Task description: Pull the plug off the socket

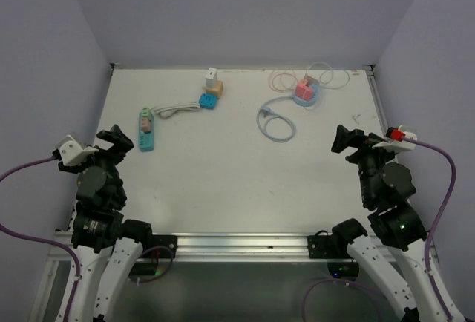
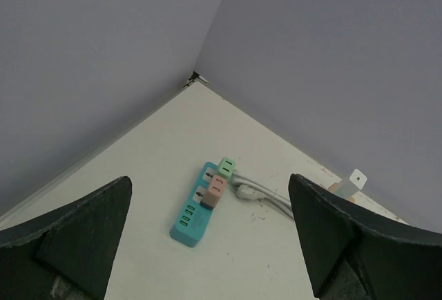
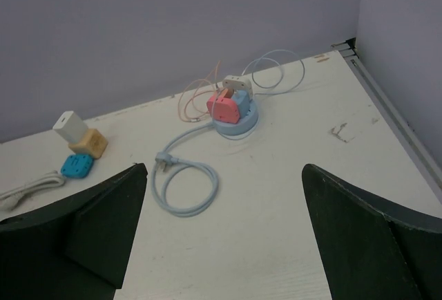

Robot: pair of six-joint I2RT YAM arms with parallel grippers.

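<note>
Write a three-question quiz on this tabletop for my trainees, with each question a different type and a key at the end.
1. True or false: the left gripper and the right gripper are both open and hold nothing.
2. The teal strip lies nearer which arm? A) left B) right C) midway between them
3. What colour is the cable coiled beside the round socket?

Key: 1 true; 2 A; 3 light blue.
</note>
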